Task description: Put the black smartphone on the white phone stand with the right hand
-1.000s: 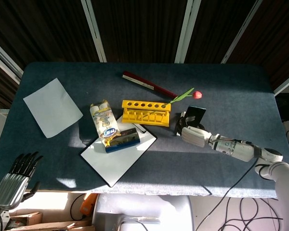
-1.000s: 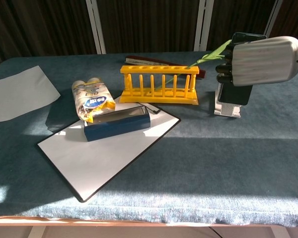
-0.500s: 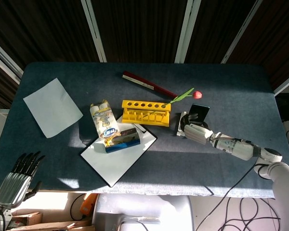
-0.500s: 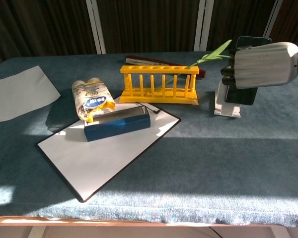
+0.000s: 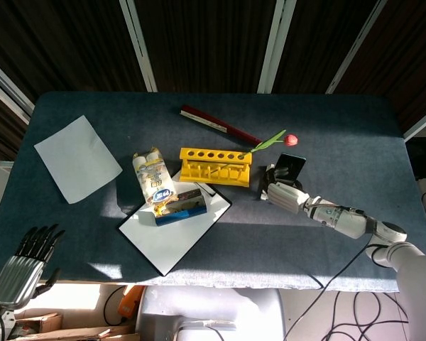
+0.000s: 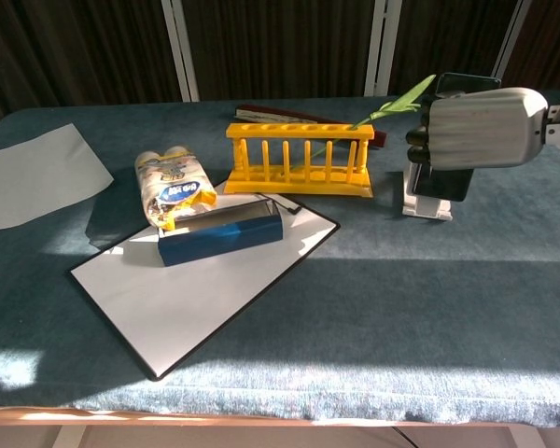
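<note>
The right hand hangs at the far right of the table, its fingers wrapped around the black smartphone, which is held in the air, being lowered towards the white phone stand. The phone looks like a stiff, flat slab, moderately light, with smooth faces likely to slip and glass that could crack, so its long side edges seem the safest hold. The left hand rests off the table's near edge, fingers spread, holding nothing.
</note>
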